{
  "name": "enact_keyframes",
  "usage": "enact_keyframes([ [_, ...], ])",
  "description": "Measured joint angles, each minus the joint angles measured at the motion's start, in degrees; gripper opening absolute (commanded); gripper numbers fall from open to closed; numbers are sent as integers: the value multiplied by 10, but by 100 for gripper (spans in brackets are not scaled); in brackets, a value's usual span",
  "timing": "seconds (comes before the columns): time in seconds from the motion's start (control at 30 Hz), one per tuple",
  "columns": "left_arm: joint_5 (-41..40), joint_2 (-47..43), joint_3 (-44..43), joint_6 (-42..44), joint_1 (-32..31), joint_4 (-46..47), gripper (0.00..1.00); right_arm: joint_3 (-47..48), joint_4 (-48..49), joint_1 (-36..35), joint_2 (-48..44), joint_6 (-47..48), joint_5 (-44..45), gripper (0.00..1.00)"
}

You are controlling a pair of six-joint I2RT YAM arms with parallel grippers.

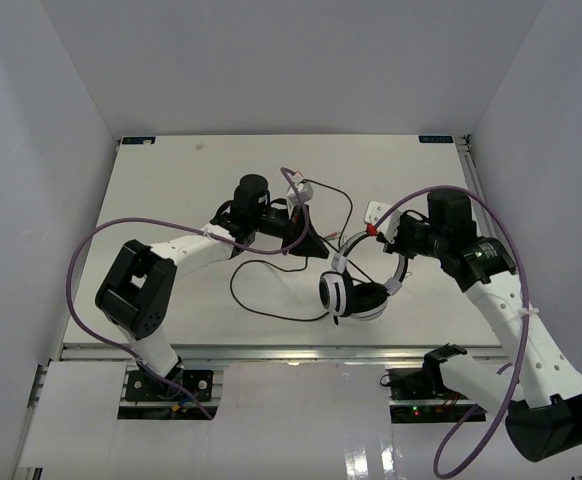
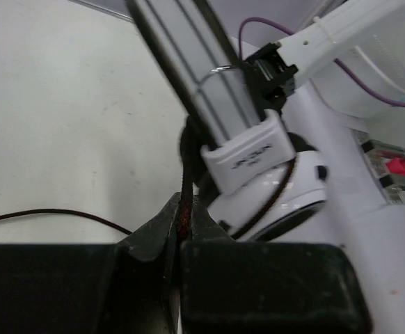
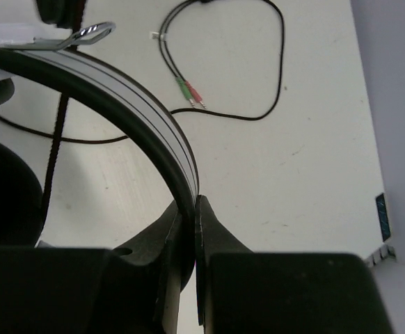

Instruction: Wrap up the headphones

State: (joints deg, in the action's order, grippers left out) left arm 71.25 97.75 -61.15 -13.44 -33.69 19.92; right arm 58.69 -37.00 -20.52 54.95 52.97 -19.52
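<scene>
**Fig.** The headphones [image 1: 356, 290] are held up right of centre above the table [image 1: 171, 190], toward its near edge. The right gripper [image 3: 192, 209] is clamping the headband [image 3: 140, 104] between closed jaws. The left gripper [image 2: 184, 216] is pinching the thin cable [image 2: 56, 211] just beside an earcup [image 2: 293, 188]. The band is probably acting as a stiff, smooth, springy arch that suits a mid-span hold. The cable looks limp and light, so it is best gripped away from the delicate plugs [image 3: 192, 94].
</scene>
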Motion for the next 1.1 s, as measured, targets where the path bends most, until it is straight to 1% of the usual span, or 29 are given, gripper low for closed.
enact_keyframes([
  [0.23,42,22,-39,-62,5,-84,17,-54,135,-30,7,-48,160,8],
  [0.43,61,23,-62,-129,6,-105,21,-70,242,-36,36,-88,268,8],
  [0.57,74,23,-80,-194,7,-73,25,-75,272,-41,42,-97,313,8],
  [0.7,89,29,-97,-251,7,-37,27,-79,287,-41,48,-106,352,8],
  [0.77,91,35,-101,-285,7,-10,31,-79,296,-41,56,-116,373,8],
  [0.8,91,38,-101,-304,7,6,32,-79,301,-41,61,-123,382,8],
  [0.97,70,51,-97,-393,4,78,33,-73,304,-41,102,-196,399,8],
  [1.1,34,51,-94,-428,-20,110,35,-33,271,-41,158,-284,402,8],
])
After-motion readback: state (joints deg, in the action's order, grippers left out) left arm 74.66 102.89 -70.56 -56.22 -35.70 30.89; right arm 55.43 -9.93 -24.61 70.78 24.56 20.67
